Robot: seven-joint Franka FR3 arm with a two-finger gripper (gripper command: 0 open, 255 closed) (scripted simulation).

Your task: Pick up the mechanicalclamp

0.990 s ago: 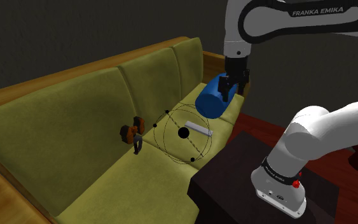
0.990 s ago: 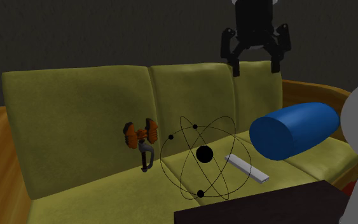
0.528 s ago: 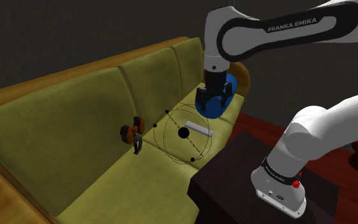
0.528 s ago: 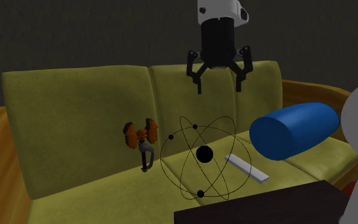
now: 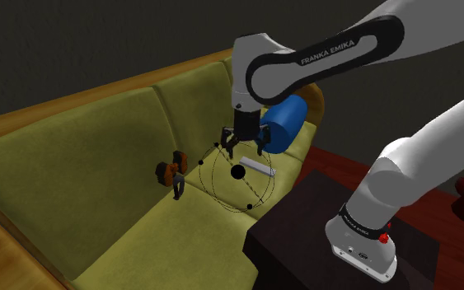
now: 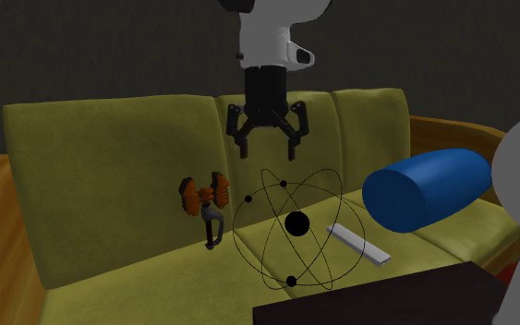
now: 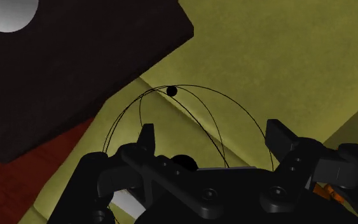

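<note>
Orange-and-black mechanicalclamp point(image 5: 171, 173) stands on the olive sofa point(image 5: 73, 156) seat, propped upright against the backrest near a cushion seam. Gripper point(image 5: 243, 147) hovers above the seat, pointing down, fingers spread and empty since nothing is grabbed yet; the clamp is at 8 o'clock from it, well apart. Wire atom model point(image 5: 238, 172) sits at 6 o'clock just under the gripper, likely in the way. White bar point(image 5: 257, 166) at 5 o'clock and blue cylinder point(image 5: 285, 123) at 2 o'clock are just clutter.

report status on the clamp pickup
Black pincer open, empty. Orange-and-black clamp untouched by olive sofa backrest. Black wire-ring orb just below pincer.
</note>
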